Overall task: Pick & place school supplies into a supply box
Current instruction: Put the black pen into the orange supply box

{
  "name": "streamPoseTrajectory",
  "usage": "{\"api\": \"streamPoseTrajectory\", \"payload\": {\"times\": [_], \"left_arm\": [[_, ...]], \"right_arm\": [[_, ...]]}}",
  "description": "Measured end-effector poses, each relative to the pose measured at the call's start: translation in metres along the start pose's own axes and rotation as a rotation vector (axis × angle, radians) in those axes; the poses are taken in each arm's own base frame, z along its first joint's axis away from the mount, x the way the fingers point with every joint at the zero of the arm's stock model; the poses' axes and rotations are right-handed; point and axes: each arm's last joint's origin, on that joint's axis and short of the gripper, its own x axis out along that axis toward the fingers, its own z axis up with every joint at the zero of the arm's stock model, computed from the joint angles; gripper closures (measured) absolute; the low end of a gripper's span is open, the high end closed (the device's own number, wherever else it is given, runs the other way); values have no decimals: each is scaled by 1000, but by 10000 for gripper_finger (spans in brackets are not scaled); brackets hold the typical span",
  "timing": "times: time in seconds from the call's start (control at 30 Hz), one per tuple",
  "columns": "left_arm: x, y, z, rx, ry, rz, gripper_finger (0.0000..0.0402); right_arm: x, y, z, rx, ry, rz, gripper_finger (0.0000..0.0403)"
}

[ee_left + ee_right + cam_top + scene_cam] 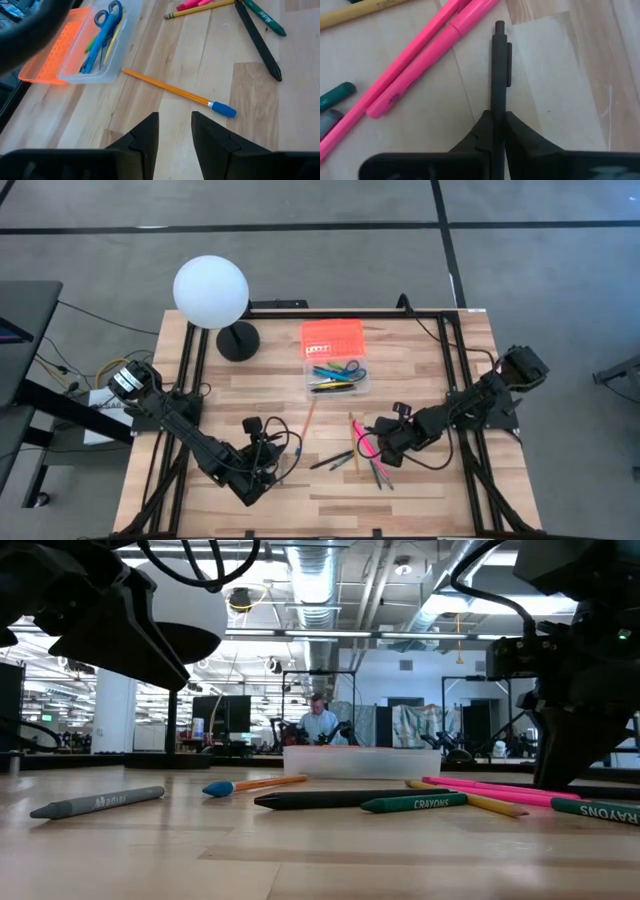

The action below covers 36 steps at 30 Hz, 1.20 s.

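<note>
The supply box (363,388) has a clear base and an orange lid (332,335) lying open behind it. It holds blue-handled scissors (107,12) and several pens. On the table lie an orange pencil (175,92) with a blue cap, a black marker (320,799), a green crayon (415,803), a grey crayon (95,803) and pink pens (415,65). My left gripper (175,117) is open and hovers just short of the orange pencil. My right gripper (499,114) is shut on a black pen (499,65) beside the pink pens. My right gripper pinches the black pen's barrel (499,102) between its two fingers. The pen runs along the fingers and sticks out ahead of them, clicker end (499,24) forward. Whether the pen is lifted off the wood cannot be told.
A white globe lamp (210,292) on a black base stands at the far left of the table, left of the box. The loose pens lie in a cluster between the two grippers, near the table's middle. A person sits far off in the room behind.
</note>
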Motion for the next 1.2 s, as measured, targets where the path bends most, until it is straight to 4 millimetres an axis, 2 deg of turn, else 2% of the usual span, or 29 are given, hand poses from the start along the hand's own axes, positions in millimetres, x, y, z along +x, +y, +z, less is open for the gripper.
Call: {"api": "streamPoseTrajectory", "payload": {"times": [0.2,0.47,0.77,1.2], "left_arm": [[0,0,0,0,-1,1,292],[0,0,0,1,-3,4,292],[0,0,0,2,-3,5,292],[0,0,0,1,-5,7,292]], "right_arm": [[0,0,0,-13,1,2,379],[0,0,0,-34,-1,0,391],[0,0,0,-11,1,-1,326],[0,0,0,6,4,0,330]]}}
